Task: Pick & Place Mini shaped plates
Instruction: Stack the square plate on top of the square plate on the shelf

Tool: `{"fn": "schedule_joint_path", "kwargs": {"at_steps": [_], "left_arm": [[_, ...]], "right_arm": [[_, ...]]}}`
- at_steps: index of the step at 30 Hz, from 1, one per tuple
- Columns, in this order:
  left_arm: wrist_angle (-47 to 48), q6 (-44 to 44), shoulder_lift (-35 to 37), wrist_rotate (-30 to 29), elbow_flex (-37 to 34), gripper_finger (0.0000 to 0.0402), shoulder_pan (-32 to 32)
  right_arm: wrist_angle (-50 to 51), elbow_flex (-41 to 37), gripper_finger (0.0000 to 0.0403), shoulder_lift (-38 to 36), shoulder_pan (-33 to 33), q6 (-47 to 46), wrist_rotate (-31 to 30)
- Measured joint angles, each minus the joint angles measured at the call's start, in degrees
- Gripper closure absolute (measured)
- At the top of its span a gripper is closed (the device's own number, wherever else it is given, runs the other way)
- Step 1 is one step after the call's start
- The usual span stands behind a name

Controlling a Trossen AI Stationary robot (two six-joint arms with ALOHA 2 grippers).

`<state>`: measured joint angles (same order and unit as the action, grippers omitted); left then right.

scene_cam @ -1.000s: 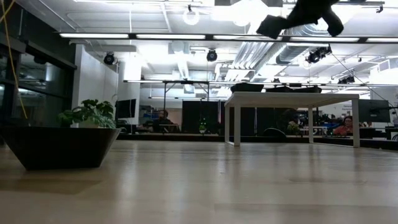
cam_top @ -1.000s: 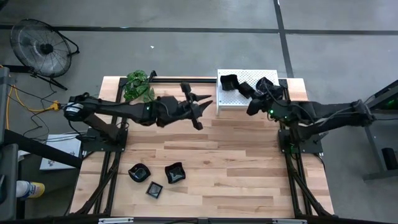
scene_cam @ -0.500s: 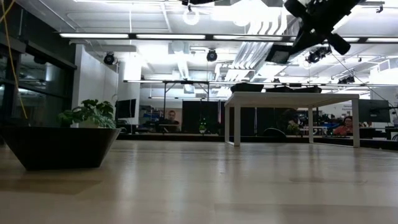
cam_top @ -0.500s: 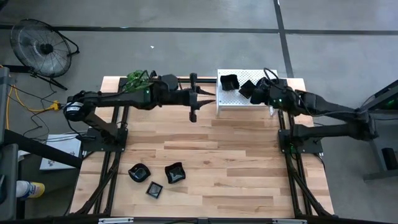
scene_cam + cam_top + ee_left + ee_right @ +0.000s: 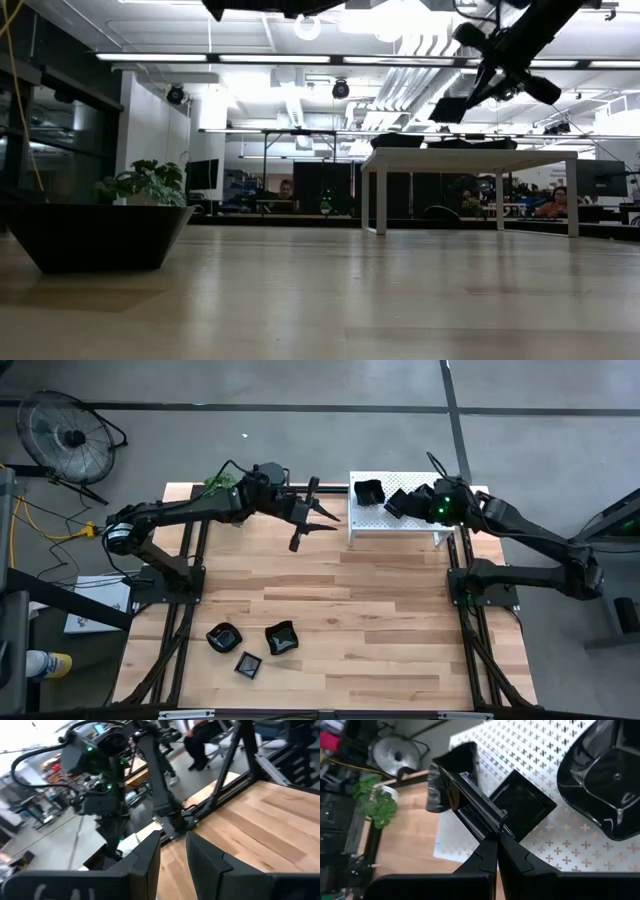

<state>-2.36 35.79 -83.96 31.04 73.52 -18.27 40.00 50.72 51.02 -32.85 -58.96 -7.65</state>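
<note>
Three glossy black mini shaped plates lie on the white perforated rack (image 5: 380, 526) at the table's far right. They are a small one (image 5: 368, 490), a square one (image 5: 520, 805) and a large rounded one (image 5: 605, 785). Three more plates (image 5: 222, 637) (image 5: 281, 638) (image 5: 248, 664) rest flat on the wood at the near left; one of them (image 5: 100, 235) fills the low view's left. My right gripper (image 5: 497, 837) is shut on another plate and hangs over the rack, above the square plate; the low view shows it (image 5: 447, 108) clear of the rack top. My left gripper (image 5: 173, 840) is open and empty, high beside the rack's left edge (image 5: 318, 520).
A green plant (image 5: 215, 485) stands at the far left behind my left arm. A fan (image 5: 70, 430) stands on the floor beyond the table. Bare wood (image 5: 340, 600) lies between the rack and the near plates. People sit in the room behind (image 5: 285, 190).
Both arms have swung toward the table's far edge. My left gripper has stayed beside the rack's left edge, turning in place. My right gripper has come lower over the rack, rolling and tipping downward. Only the plate in my right gripper has moved.
</note>
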Motion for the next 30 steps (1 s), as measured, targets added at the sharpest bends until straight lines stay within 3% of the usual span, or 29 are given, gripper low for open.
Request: {"fn": "schedule_joint_path", "kwargs": {"at_steps": [12, 18, 30], "left_arm": [[7.77, 0.19, -0.04, 11.95, -0.03, 0.0312, -5.52], [10.73, 2.83, -0.07, 13.20, -0.04, 0.0312, -5.88], [11.99, 3.46, -0.07, 13.18, -0.04, 0.0312, -5.85]], "right_arm": [[0.43, 0.00, 0.0403, 4.39, -5.29, -0.65, 2.91], [0.73, 0.00, 0.0403, 6.10, -7.28, 0.71, 6.86], [0.63, 0.00, 0.0402, 6.36, -8.91, 0.92, 7.91]]}}
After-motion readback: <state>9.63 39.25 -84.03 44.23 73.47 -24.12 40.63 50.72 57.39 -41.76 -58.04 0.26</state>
